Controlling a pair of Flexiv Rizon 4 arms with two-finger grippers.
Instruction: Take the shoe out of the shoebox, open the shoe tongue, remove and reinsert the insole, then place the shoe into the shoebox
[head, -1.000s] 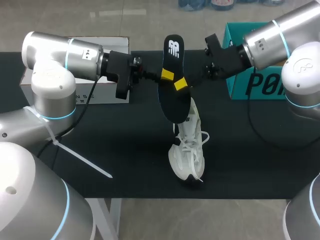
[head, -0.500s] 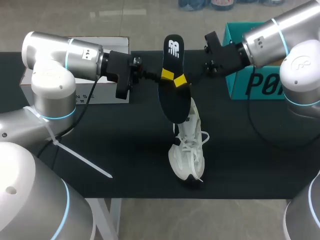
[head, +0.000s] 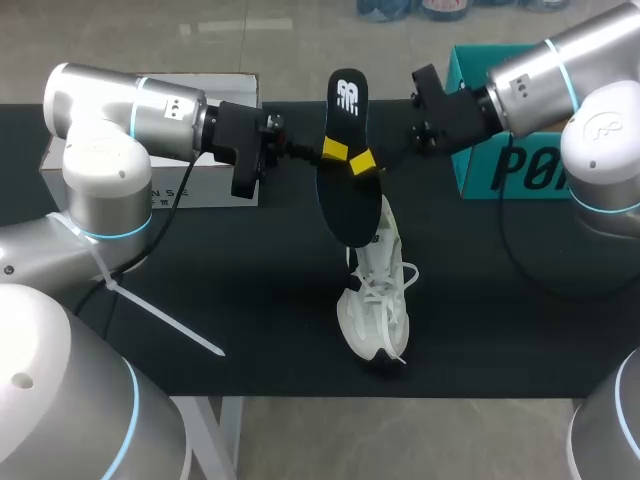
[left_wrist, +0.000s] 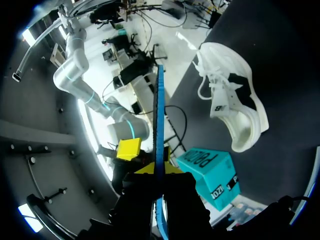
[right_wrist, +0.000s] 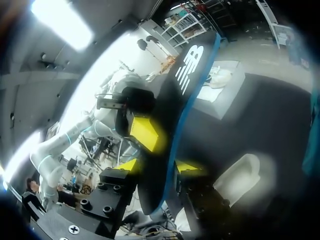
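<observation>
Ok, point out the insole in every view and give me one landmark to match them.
Head view: insole held up between left gripper and right gripper, above the white shoe.
Left wrist view: edge-on, a thin blue line between its own fingers.
Right wrist view: broad black face between its own fingers.
Shared landmark: the white shoe.
</observation>
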